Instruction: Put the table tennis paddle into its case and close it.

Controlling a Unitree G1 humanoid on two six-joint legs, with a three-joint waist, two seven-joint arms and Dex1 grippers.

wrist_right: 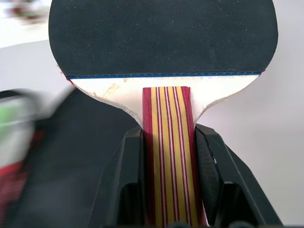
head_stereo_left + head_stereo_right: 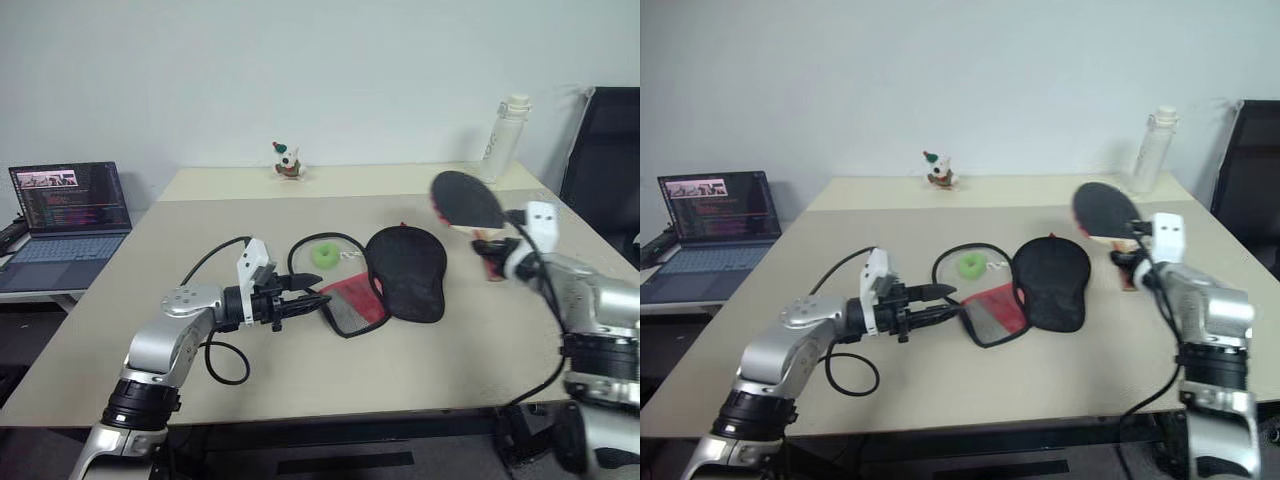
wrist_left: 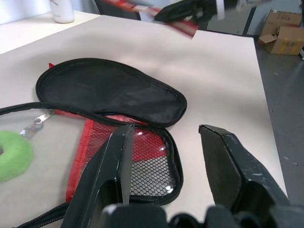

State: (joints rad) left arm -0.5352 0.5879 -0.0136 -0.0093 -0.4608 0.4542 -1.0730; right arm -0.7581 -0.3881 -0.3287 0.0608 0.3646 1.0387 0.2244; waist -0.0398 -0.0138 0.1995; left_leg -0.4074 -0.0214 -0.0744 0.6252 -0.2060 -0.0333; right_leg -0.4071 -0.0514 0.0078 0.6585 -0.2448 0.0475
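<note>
One paddle point(image 1: 161, 38) in right pincer point(image 1: 168, 161); one case point(image 2: 395, 275); left pincer point(image 3: 166, 156) agape

On the table point(image 2: 300, 380) the case point(image 2: 395, 275) lies open, its black flap turned back and the red mesh part toward the left hand point(image 2: 305, 302), whose fingers are apart just beside it. The right hand point(image 2: 490, 250) holds the table tennis paddle point(image 2: 467, 200) above the table. A green ring point(image 2: 326, 254) lies near the case.

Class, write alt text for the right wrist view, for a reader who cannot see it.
The right gripper has its black jaws shut on the striped red and yellow wooden handle of the table tennis paddle, whose round black rubber face rises ahead. The open black fabric case lies blurred on the pale table below.
</note>
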